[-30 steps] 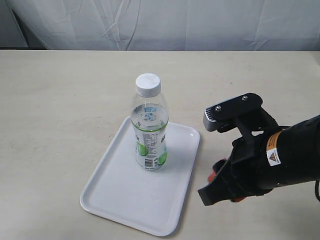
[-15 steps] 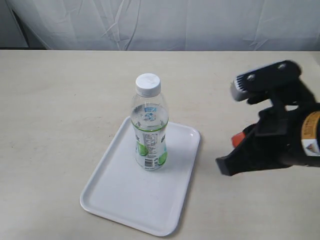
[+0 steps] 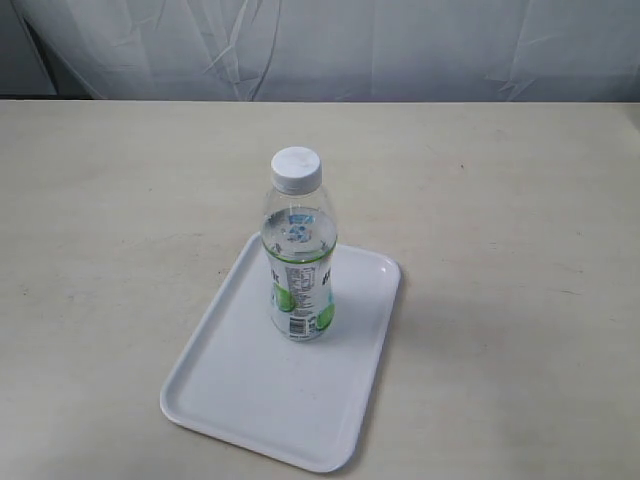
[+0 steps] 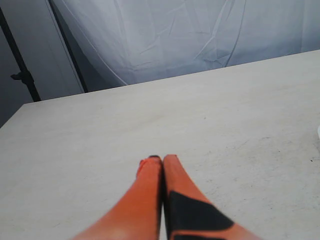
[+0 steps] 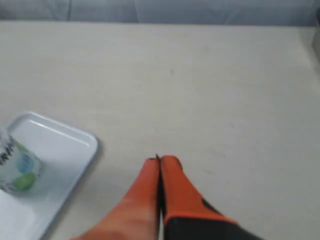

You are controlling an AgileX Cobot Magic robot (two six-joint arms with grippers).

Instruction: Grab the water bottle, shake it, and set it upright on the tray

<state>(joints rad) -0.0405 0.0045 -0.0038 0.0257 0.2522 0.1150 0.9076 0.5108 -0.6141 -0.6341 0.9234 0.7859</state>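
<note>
The water bottle (image 3: 299,255) stands upright on the white tray (image 3: 250,400) in the exterior view, white cap up, with nothing holding it. Neither arm shows in that view. In the right wrist view my right gripper (image 5: 160,160) is shut and empty over bare table, well apart from the tray's corner (image 5: 75,145) and the bottle's base (image 5: 15,167). My left gripper (image 4: 161,158) in the left wrist view is also shut on nothing above the table, with the bottle out of that view.
The beige table (image 3: 500,200) stretches all round the tray. A white cloth backdrop (image 3: 330,45) hangs behind the far edge. A dark stand pole (image 4: 20,65) shows beside the backdrop in the left wrist view.
The right arm has drawn back to the right and left the exterior view. The bottle and the tray have stayed where they were.
</note>
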